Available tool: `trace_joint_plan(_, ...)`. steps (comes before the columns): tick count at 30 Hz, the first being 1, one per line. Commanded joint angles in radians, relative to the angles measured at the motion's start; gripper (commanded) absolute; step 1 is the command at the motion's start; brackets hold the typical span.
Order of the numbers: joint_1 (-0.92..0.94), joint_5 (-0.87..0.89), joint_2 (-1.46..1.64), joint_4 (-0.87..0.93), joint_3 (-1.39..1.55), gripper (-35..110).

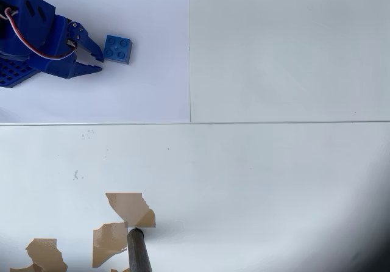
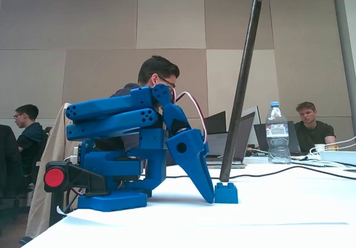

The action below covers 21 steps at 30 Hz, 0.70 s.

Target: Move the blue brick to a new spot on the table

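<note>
Brick, blue (image 1: 119, 48), sits flat on the table (image 1: 274, 174), studs up, in the upper-left part of the overhead view, on the whiter sheet well clear of the torn tan patches (image 1: 129, 207) near the bottom edge. Gripper (image 1: 96, 61) is right beside it w/ fingers nearly shut: upper tip looks to be touching or nearly touching the brick's left edge, lower tip is below and left of the brick, so nothing held. In the fixed view the finger (image 2: 196, 162) slants down to the tabletop, tip just left of the brick (image 2: 226, 193), maybe in contact; can't say for sure. Looks like the approach/align step, grasp not yet made. Next move prob needs the fingers opened and a small reach fwd so the brick ends up between both tips, then close, lift, carry to a free area e.g. across the seam (image 1: 189, 52) to the right.
</note>
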Motion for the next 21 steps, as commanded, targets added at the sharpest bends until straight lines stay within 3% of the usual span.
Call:
trace_joint_plan(1, -0.011, -0.011, 0.003, -0.020, 0.032, 0)
trace_joint_plan(21, -0.017, -0.012, 0.003, -0.020, 0.032, 0)
